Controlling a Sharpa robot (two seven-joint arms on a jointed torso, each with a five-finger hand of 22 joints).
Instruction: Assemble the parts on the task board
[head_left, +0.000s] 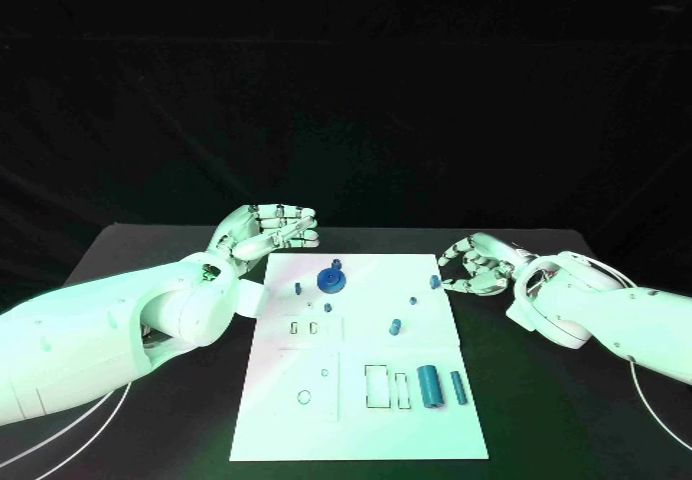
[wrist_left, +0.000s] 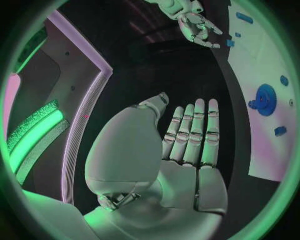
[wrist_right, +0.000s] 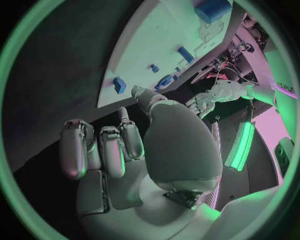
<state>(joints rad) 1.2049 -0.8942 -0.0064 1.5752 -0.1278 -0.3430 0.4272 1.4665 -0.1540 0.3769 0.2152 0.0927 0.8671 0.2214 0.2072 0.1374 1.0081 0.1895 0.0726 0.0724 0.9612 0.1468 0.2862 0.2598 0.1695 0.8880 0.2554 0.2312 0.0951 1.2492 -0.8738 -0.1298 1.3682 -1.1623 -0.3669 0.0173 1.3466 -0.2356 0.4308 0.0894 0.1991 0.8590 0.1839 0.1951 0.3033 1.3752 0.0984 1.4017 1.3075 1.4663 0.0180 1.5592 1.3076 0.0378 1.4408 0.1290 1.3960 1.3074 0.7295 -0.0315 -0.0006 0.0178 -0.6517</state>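
The white task board (head_left: 361, 400) lies in the middle of the black table. A blue gear (head_left: 332, 276) stands near its far edge, with several small blue pieces around it, among them one (head_left: 434, 282) at the right edge. Two blue cylinders (head_left: 428, 385) lie near the front right. My left hand (head_left: 267, 232) hovers off the board's far left corner; the left wrist view shows its fingers (wrist_left: 194, 130) straight and holding nothing. My right hand (head_left: 476, 265) sits just beyond the right edge, fingers (wrist_right: 100, 147) curled in and empty, with the small blue piece (wrist_right: 119, 85) close to its thumb.
Rectangular and round outlines (head_left: 378, 385) mark the board's near half. Black table (head_left: 548, 420) runs along both sides of the board. From the left wrist, the gear (wrist_left: 265, 99) and my right hand (wrist_left: 197, 25) show across the board.
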